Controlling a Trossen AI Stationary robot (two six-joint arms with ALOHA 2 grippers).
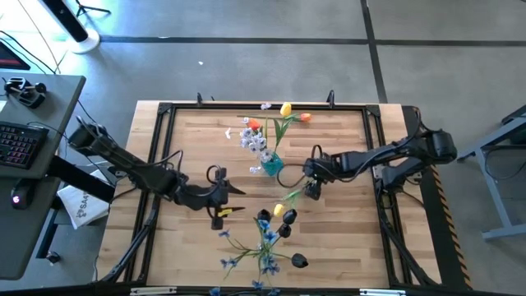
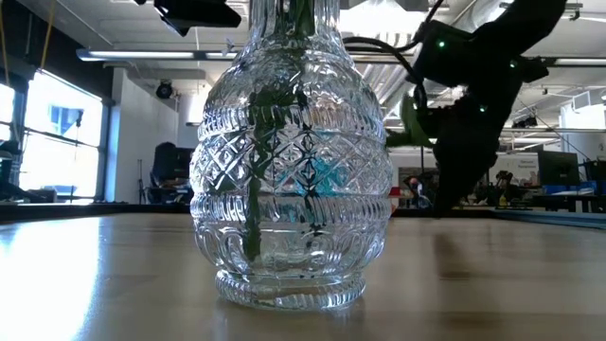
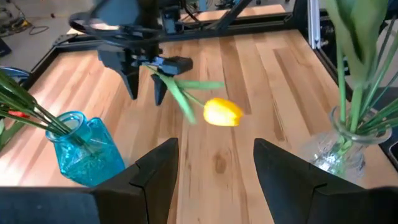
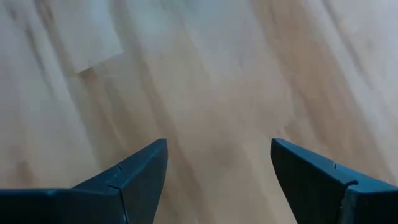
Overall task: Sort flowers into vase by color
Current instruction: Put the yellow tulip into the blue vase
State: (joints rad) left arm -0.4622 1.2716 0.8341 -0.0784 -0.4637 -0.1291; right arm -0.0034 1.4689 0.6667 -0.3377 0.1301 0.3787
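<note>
We see the table [image 1: 197, 140] split by clutter down its middle. The blue vase [image 1: 272, 164] stands at centre w/ stems fanning toward the far edge; the clear vase [image 1: 271, 233] sits near the front edge, blue sprays spilling out low around it. Between the two vases hangs a yellow tulip [image 1: 279, 210], its stem caught on the right gripper [image 1: 311, 190], whose fingers stand apart over bare wood. The left gripper [image 1: 233, 201], fingers apart, faces that tulip across an unobstructed strip of board. Open lanes: far-left and far-right thirds of the top. Black frame rails [image 1: 161, 156] fence the edges; cables loop beside both arms.
</note>
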